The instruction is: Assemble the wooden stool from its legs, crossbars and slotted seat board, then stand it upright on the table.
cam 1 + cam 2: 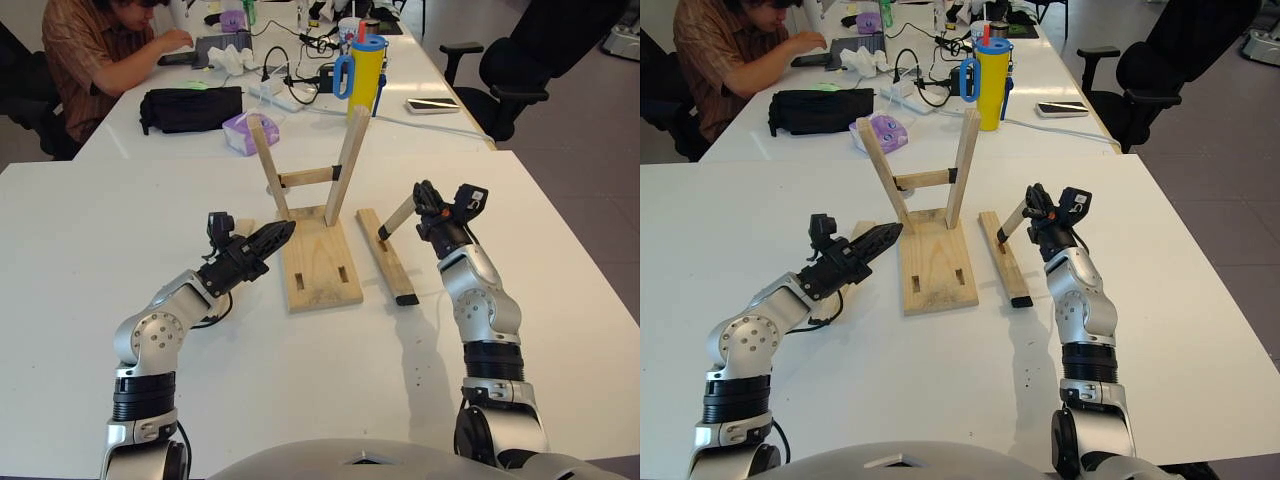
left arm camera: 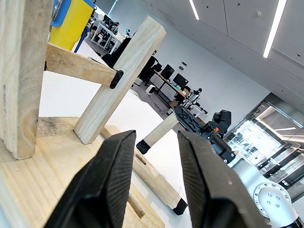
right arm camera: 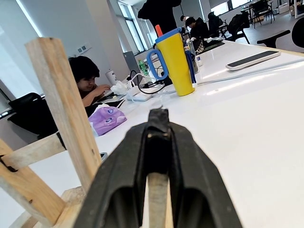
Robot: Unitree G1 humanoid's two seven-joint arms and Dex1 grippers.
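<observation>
Right gripper (image 1: 423, 202) pinches a short wooden bar (image 1: 398, 217) that sticks up from a leg (image 1: 386, 262) lying just beside the seat board (image 1: 322, 268). Left gripper (image 1: 282, 234) is spread wide at the board's other side, holding nothing. Two legs (image 1: 349, 165) with a crossbar (image 1: 305, 178) stand on the flat board. Two slots (image 1: 342, 273) look empty, so the job seems about half done.

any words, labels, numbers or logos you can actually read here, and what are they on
No text here is readable.
Purple tissue pack: pale marks, too blurred to read.
Tall yellow cup with blue handle: no lettering visible.
Pale wooden slotted seat board: no lettering visible.
Short wooden leg in the right pincer: no lettering visible.
</observation>
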